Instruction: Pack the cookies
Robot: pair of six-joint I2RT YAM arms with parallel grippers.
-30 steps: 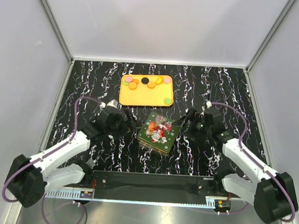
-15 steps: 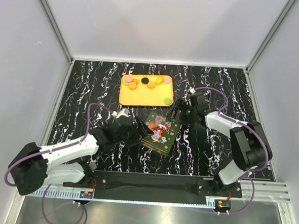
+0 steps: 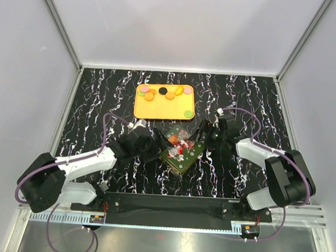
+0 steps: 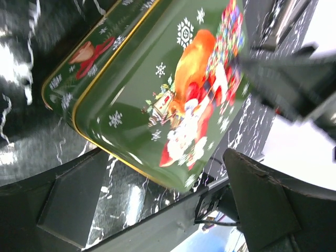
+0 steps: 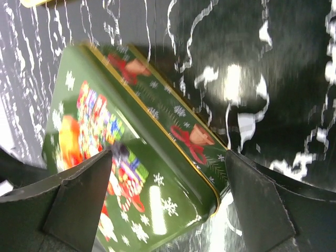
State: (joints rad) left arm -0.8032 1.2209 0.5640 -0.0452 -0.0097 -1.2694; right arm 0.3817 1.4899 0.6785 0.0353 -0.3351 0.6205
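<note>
So this looks like the opening-the-tin step, nothing is packed yet. The cookies (image 3: 148,96) all sit on the orange tray (image 3: 157,109) at the back of the table, well apart from both arms. The green Christmas tin (image 3: 178,149) is in the middle with its lid on, as far as I can tell.

The left gripper (image 3: 157,145) is at the tin's left side and the right gripper (image 3: 203,133) is at its far right corner. Both are spread wide with nothing clamped.

My guess is that the next move needs 1 arm to pin the base while the other gets a finger under the lid rim.

The top view shows the tray and both arms. The wrist views lose all but a bit of the tray's edge, but they show the fingers (image 4: 68,205) straddling the tin with a gap. The right wrist view is too blurry to say whether its finger (image 5: 257,205) touches the corner.
</note>
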